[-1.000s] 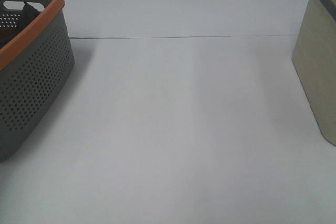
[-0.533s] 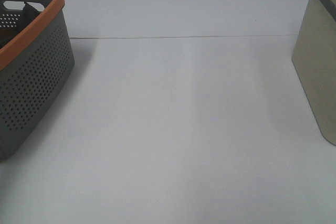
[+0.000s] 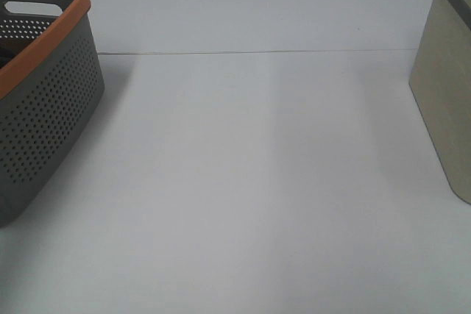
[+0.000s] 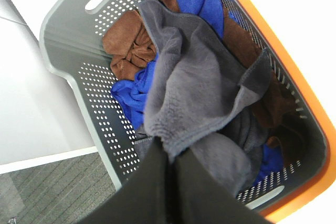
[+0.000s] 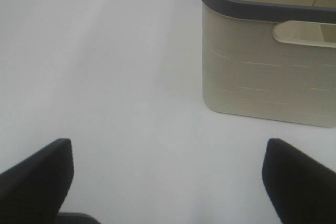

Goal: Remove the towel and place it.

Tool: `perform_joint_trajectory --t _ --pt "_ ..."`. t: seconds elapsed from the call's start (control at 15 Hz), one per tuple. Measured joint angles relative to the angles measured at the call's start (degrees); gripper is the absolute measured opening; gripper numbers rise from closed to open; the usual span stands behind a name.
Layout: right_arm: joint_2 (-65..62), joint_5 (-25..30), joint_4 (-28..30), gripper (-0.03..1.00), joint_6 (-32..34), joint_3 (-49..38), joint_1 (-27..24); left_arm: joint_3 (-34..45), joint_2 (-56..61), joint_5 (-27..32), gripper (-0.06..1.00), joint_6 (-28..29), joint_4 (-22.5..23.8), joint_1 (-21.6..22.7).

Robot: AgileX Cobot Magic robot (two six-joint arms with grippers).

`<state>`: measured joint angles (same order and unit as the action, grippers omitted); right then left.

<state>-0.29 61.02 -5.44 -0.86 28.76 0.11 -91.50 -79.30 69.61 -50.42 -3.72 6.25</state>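
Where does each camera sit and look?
Exterior high: up high, looking down on the white table; no robot parts.
Left wrist: on the left arm, looking into the grey basket; left end effector pinches the towel.
Right wrist: on the right arm, facing the beige bin; right end effector open.
Shared: high view also shows basket and bin.

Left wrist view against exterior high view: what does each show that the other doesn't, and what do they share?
Only the left wrist view looks inside the basket. There the left hand is shut on a fold of the dark towel, with a brown cloth and a blue cloth beneath it. Only the exterior high view shows the cream bin at the right edge and the white table stretching across to it; no hand appears there. Both views show the grey perforated basket with its orange rim.
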Motion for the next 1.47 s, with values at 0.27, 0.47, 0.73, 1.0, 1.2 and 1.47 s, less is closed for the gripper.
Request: perform_joint_trajectory --t 0.27,0.47,0.73,1.0,1.2,1.47 --pt "0.0 0.0 0.0 0.87 0.0 0.0 0.0 -5.5 1.6 0.2 0.00 0.2 -4.1 0.0" --pt "0.0 0.0 -0.3 0.87 0.0 0.0 0.0 -12.3 1.1 0.2 0.00 0.8 -7.0 -1.2" --pt "7.0 -0.6 -5.8 0.87 -4.9 3.0 0.0 -31.7 -7.9 0.5 0.00 3.0 -7.3 -10.4" --pt "16.4 -4.6 -10.9 0.87 -9.7 5.7 0.0 -48.1 -18.0 0.5 0.00 4.8 -7.2 -17.8" --pt "21.0 -5.5 -12.7 0.87 -13.2 6.0 0.0 -50.9 -23.0 0.5 0.00 6.1 -6.9 -21.8" --pt "28.4 -14.8 -21.4 0.87 -21.1 6.0 0.0 -51.1 -32.9 0.5 0.00 7.9 -2.9 -28.4"
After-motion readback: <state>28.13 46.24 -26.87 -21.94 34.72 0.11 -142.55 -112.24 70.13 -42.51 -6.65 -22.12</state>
